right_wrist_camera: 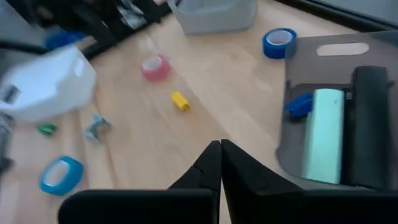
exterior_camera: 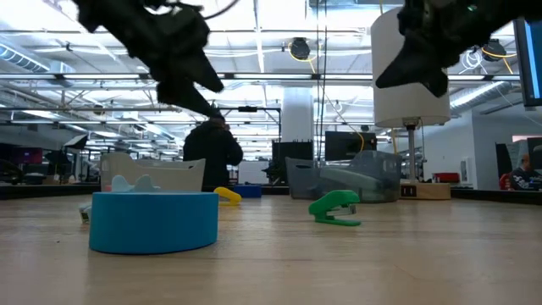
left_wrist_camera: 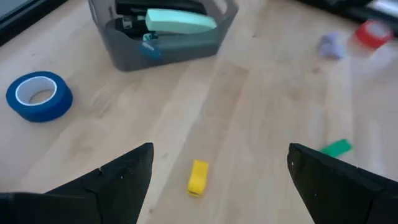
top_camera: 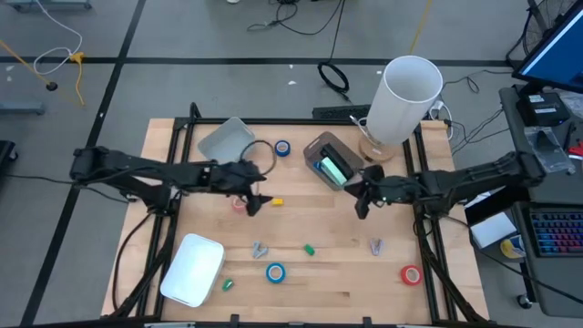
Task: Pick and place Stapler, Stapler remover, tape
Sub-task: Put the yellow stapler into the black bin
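progress: partway, judging by the layout. mint-green stapler (top_camera: 335, 168) and black stapler (right_wrist_camera: 371, 124) already down in the dark grey bin (top_camera: 321, 146), a small blue piece (right_wrist_camera: 300, 104) tucked beside them, possibly a remover, too small to call.
left to do: plenty. tape rolls loose all over the surface (top_camera: 337, 273), nothing yet in the other containers as far as visible.
tape, upper middle of high view: blue roll (top_camera: 282, 148) between clear bin and grey bin.
tape, centre left: pink roll (top_camera: 239, 204) right by the left pincer.
tape, lower middle: blue roll (top_camera: 275, 271) on open wood, well apart from both arms.
tape, lower right: red roll (top_camera: 411, 274) near the surface edge.
staple removers: likely the two small grey metal pieces, one lower middle (top_camera: 260, 249), one lower right (top_camera: 376, 246), both loose.
mini staplers: yellow one (top_camera: 276, 201), green one (top_camera: 310, 248), another green one (top_camera: 228, 284) beside the white tray.
clear bin (top_camera: 226, 139): upper left of the surface, looks empty.
white tray (top_camera: 192, 269): lower left, nothing seen in it.
left pincer (top_camera: 251, 196): spread wide, released, hovering over the yellow mini stapler, holding nothing.
right pincer (top_camera: 362, 202): clenched tight, tips together, nothing between them, poised just beside the grey bin.
white cylinder (top_camera: 405, 98): upright at upper right, not part of the job.
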{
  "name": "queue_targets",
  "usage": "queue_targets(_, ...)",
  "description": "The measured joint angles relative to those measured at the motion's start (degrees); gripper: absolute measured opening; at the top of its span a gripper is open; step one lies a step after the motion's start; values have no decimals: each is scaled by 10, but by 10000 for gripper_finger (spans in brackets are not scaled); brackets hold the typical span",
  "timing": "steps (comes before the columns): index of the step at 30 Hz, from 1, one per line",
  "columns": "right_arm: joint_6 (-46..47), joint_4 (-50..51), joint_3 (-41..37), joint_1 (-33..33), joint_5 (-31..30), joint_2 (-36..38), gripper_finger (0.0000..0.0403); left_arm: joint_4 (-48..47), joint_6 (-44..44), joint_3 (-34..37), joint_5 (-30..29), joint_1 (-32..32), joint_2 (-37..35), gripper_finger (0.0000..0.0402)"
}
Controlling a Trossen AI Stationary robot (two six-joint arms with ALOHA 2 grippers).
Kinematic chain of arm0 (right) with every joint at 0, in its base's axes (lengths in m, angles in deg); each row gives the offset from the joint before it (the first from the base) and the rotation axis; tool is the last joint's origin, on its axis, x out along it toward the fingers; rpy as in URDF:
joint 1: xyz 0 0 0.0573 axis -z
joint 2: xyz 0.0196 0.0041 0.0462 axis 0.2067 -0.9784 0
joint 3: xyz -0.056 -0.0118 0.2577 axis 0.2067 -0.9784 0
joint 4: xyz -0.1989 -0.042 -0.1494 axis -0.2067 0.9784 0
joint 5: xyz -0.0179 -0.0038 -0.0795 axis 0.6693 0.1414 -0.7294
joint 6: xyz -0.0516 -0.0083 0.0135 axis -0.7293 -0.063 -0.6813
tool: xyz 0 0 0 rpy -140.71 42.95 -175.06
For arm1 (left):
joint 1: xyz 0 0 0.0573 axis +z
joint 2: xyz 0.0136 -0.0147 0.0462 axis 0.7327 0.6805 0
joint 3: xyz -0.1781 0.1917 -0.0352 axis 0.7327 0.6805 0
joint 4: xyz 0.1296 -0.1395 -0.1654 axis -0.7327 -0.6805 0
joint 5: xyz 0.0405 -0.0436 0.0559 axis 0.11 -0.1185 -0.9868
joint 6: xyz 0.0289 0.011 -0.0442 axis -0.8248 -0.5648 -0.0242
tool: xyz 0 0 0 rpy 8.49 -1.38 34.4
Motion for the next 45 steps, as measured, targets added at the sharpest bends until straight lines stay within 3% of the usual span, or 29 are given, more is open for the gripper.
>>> queue_targets(10, 1, -208, -156, 0, 1, 105, 1, 0, -19, -74, -1, 37, 122, 365)
queue_targets(25, 4, -459, -334, 1, 0, 173, 4, -3, -27, -78, 5, 44, 138, 365)
queue_targets(32, 9, -452, -339, 4, 31, 174, 4, -2, -27, -78, 7, 44, 138, 365)
queue_targets(37, 22, -437, -331, 19, 83, 175, 4, -2, -36, -78, 56, 44, 138, 365)
queue_targets(42, 7, -292, -281, 37, 136, 198, 1, -2, -47, -78, 85, 44, 138, 365)
queue_targets(45, 0, -191, -247, 41, 138, 227, 1, -3, -54, -78, 85, 44, 138, 365)
